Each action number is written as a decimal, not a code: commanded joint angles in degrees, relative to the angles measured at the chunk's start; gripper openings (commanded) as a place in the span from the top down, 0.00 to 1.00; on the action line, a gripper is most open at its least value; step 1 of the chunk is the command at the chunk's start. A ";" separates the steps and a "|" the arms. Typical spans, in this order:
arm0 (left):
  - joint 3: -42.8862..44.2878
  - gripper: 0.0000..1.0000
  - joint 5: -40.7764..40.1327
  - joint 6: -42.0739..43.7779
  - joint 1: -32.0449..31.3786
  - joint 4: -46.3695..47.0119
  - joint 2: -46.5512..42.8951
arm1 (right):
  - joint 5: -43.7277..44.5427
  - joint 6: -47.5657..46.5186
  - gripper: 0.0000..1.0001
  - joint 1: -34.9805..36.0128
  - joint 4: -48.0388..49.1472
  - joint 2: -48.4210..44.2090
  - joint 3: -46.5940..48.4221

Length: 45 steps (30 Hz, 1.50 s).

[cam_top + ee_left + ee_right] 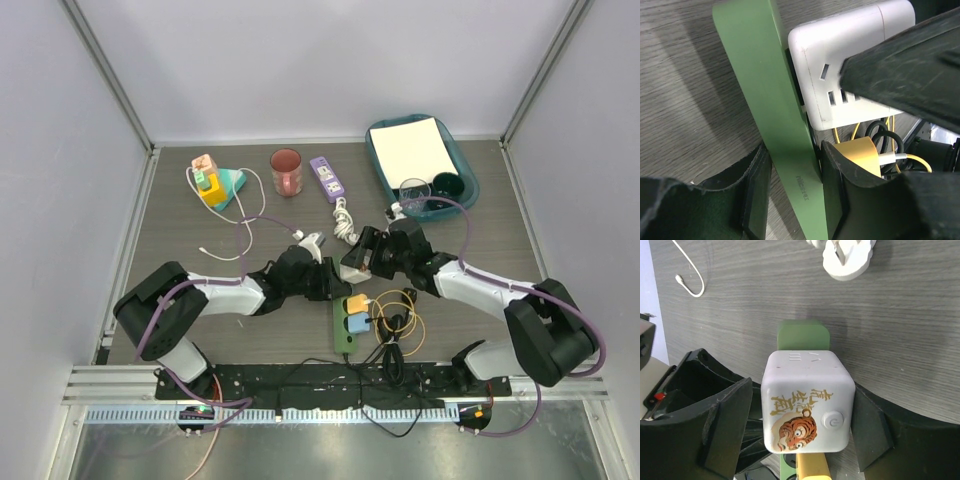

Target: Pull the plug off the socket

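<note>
The green socket strip lies near the table's front, with three adapters in it. A white cube adapter with a tiger picture sits at its far end. A yellow cube comes after it. The pale-blue plug is nearest and no gripper touches it. My right gripper is open and straddles the white cube, with a gap on the left side. My left gripper is shut on the green strip, just beside the white cube.
A black round plug on a bundled black cable lies right of the strip. A purple strip, a pink cup, a teal tray and small toys stand further back. A white plug lies just beyond the strip's end.
</note>
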 commanded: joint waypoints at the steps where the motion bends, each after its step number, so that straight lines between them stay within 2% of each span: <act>1: 0.29 1.00 1.86 2.37 -0.38 5.05 -1.15 | -5.32 -0.21 0.23 0.62 3.63 1.98 2.36; 3: 0.28 1.00 1.69 2.28 -0.38 5.14 -1.24 | -5.23 -0.12 0.30 0.71 4.16 1.89 2.09; 4: 0.20 1.00 1.60 2.28 -0.38 5.05 -1.33 | -4.97 -0.21 0.48 0.71 3.99 1.81 2.18; 7: -0.33 1.00 0.29 2.01 -0.29 4.44 -1.68 | -2.17 -0.48 0.79 0.71 2.23 0.58 2.36; 10: -1.56 1.00 -3.05 1.49 -0.29 3.12 -2.56 | 0.64 -1.09 0.92 0.62 0.92 -1.18 2.36; 13: -2.44 1.00 -7.18 1.14 -0.29 0.49 -3.26 | 1.27 -1.62 0.99 0.09 0.21 -2.85 2.36; 17: -3.05 1.00 -8.42 1.22 -0.29 -0.75 -3.44 | 0.13 -1.62 0.99 -0.87 1.61 -6.27 1.66; 20: -3.49 1.00 -8.95 0.87 -0.38 -1.01 -3.61 | -1.71 0.57 0.99 -1.14 8.46 -9.53 -1.77; 24: -3.67 1.00 -8.95 0.43 -0.20 -1.28 -3.70 | 0.47 -0.48 0.99 -1.84 6.27 -11.29 -3.00; 28: -3.93 1.00 -8.69 -0.80 -0.20 -0.49 -3.97 | -0.39 -0.92 0.99 -2.81 10.40 -11.47 -7.13; 40: -4.63 1.00 -8.25 -1.77 2.26 -2.51 -5.55 | -2.50 -3.20 0.99 -5.89 5.49 -13.31 -5.47; 45: -5.08 1.00 -7.29 -3.43 3.13 -2.16 -6.34 | -3.91 -1.36 0.99 -5.97 5.05 -14.01 -5.73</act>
